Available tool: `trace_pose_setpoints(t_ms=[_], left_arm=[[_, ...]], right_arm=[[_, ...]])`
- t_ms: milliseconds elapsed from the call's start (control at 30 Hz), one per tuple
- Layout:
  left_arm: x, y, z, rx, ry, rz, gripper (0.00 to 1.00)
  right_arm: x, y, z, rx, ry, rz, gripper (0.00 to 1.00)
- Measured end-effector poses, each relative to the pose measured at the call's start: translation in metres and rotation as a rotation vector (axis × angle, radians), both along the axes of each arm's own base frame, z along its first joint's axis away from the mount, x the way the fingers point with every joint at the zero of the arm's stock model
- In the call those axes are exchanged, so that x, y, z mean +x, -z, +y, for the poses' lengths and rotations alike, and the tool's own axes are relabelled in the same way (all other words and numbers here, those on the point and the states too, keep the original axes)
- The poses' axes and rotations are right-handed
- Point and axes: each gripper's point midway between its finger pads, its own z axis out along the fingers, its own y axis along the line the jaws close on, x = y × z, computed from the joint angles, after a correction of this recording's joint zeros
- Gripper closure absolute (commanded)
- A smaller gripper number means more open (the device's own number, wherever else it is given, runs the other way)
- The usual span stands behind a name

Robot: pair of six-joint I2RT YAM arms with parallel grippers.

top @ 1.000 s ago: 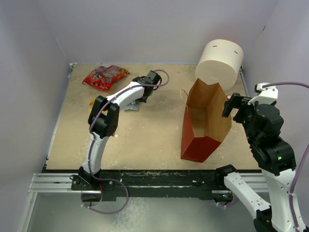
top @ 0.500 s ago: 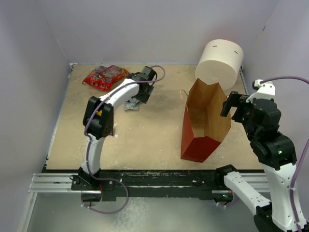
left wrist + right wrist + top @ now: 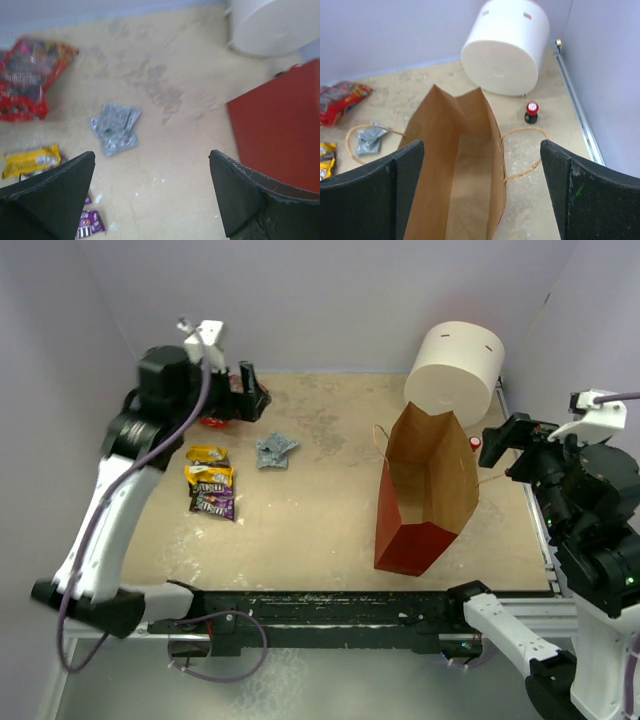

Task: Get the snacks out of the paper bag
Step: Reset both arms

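Upright near the table's right edge: large red-brown paper bag (image 3: 425,485). Toward the left edge: yellow wrappers (image 3: 207,454), dark purple packet (image 3: 213,503), crinkled silver-grey packet (image 3: 275,451). Wide open, empty: left gripper (image 3: 151,156), right gripper (image 3: 481,145).

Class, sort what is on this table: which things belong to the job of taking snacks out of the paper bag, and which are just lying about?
Part of the job: paper bag, red cartoon-printed bag, silver-grey packet, yellow wrappers, purple candy packet.

Just lying about: white cylinder, small red-capped black object.
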Motion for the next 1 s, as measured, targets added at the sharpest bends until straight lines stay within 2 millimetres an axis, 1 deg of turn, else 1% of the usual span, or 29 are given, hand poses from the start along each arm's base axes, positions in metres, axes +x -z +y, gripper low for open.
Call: trace_pose_setpoints(t_ms=[67, 100, 167, 233, 300, 367, 467, 567, 667, 767, 1000], left_arm=[[-0.036, -0.045, 0.003, -0.067, 0.031, -0.132, 0.01], [-0.054, -0.063, 0.008, -0.097, 0.036, -0.186, 0.01], [-0.081, -0.086, 0.015, -0.148, 0.036, -0.261, 0.01], [-0.103, -0.101, 0.022, -0.186, 0.036, -0.316, 0.01], [-0.122, -0.105, 0.028, -0.210, 0.030, -0.344, 0.01], [-0.133, -0.106, 0.033, -0.221, 0.019, -0.358, 0.01], [-0.144, -0.104, 0.042, -0.229, -0.013, -0.370, 0.01], [-0.151, -0.104, 0.050, -0.236, -0.041, -0.384, 0.01], [-0.159, -0.107, 0.056, -0.242, -0.063, -0.399, 0.01], [-0.162, -0.108, 0.058, -0.247, -0.071, -0.406, 0.01], [-0.161, -0.099, 0.059, -0.241, -0.083, -0.376, 0.01]], right_arm=[[-0.003, -0.013, -0.001, 0.000, -0.006, -0.041, 0.00], [-0.004, -0.016, -0.001, 0.001, -0.008, -0.054, 0.00], [-0.002, -0.018, 0.002, 0.003, -0.025, -0.065, 0.00], [0.002, -0.016, 0.008, 0.007, -0.049, -0.075, 0.00], [0.007, -0.013, 0.017, 0.016, -0.092, -0.079, 0.00], [0.011, -0.013, 0.028, 0.026, -0.148, -0.088, 0.00], [0.018, -0.013, 0.045, 0.045, -0.232, -0.106, 0.00], [0.022, -0.008, 0.056, 0.066, -0.278, -0.103, 0.00], [0.024, -0.002, 0.060, 0.083, -0.287, -0.087, 0.00], [0.025, 0.000, 0.061, 0.099, -0.287, -0.088, 0.00], [0.021, -0.005, 0.058, 0.115, -0.273, -0.106, 0.00]])
